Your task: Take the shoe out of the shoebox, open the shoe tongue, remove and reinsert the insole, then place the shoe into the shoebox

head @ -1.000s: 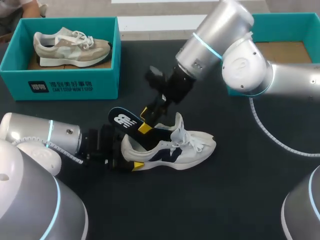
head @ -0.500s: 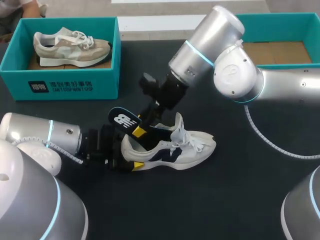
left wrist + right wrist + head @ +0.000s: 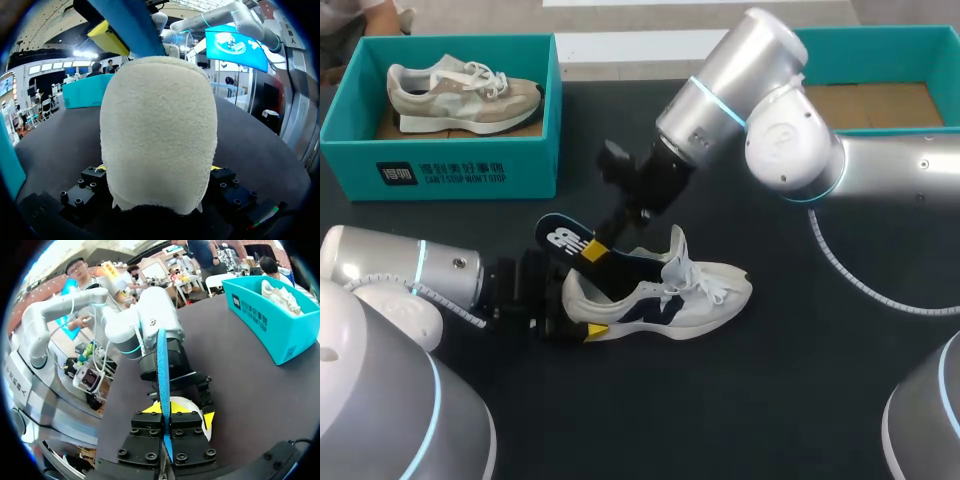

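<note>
A white shoe with a navy side mark (image 3: 660, 295) lies on its sole on the black table, toe to the right. Its cream heel (image 3: 157, 135) fills the gap in my left gripper (image 3: 570, 325), whose fingers press on it from both sides. A dark blue insole (image 3: 565, 240) sticks up and to the left out of the shoe's opening. My right gripper (image 3: 592, 250) is shut on it just above the collar. In the right wrist view the insole (image 3: 163, 370) stands edge-on between the shut fingers of the right gripper (image 3: 166, 412), with the shoe (image 3: 186, 405) beyond.
A teal shoebox (image 3: 440, 165) at the back left holds a beige shoe (image 3: 460, 95). Another teal box (image 3: 880, 45) stands at the back right, behind my right arm. A white spiral cable (image 3: 860, 275) hangs from that arm over the table.
My right gripper has closed on the insole and shifted a little to the left along it. The left gripper and the shoe have not moved.
</note>
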Motion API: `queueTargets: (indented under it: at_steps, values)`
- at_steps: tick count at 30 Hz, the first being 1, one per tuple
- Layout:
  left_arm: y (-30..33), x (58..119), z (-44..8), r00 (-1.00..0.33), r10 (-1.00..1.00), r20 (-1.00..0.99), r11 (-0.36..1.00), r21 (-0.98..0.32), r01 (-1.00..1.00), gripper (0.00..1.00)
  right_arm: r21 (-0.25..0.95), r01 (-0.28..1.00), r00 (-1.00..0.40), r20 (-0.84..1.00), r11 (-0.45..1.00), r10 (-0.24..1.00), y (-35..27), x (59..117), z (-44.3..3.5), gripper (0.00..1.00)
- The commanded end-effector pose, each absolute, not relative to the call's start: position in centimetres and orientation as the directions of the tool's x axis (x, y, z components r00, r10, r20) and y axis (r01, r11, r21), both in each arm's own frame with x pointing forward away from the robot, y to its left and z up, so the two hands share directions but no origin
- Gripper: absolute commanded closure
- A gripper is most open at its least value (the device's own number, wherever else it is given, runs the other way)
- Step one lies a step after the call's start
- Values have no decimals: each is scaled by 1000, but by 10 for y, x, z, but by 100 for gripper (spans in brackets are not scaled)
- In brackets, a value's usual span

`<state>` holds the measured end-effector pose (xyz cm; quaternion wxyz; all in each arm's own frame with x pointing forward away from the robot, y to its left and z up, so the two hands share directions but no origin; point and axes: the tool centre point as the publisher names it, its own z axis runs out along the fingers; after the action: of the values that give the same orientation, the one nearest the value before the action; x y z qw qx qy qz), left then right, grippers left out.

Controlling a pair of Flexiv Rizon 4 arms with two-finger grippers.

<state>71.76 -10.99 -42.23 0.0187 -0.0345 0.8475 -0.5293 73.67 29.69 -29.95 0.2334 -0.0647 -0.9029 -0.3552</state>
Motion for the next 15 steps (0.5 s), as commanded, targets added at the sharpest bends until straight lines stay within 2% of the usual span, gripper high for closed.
queueTargets:
  at_steps: [1, 6, 9, 15]
  values:
    - [-111, 716, -427, -997, -81, 3, 438, -898, -38, 100, 660, 295, -891, 452, 691, -52, 299, 740, -293, 100]
    - [-111, 716, -427, -997, -81, 3, 438, -898, -38, 100, 745, 271, -927, 373, 610, -44, 304, 748, -254, 100]
    - [-111, 716, -427, -997, -81, 3, 438, -898, -38, 100, 801, 295, -946, 323, 521, 39, 307, 756, -233, 100]
    - [-111, 716, -427, -997, -81, 3, 438, -898, -38, 100, 801, 295, -946, 323, 521, 39, 307, 756, -233, 100]
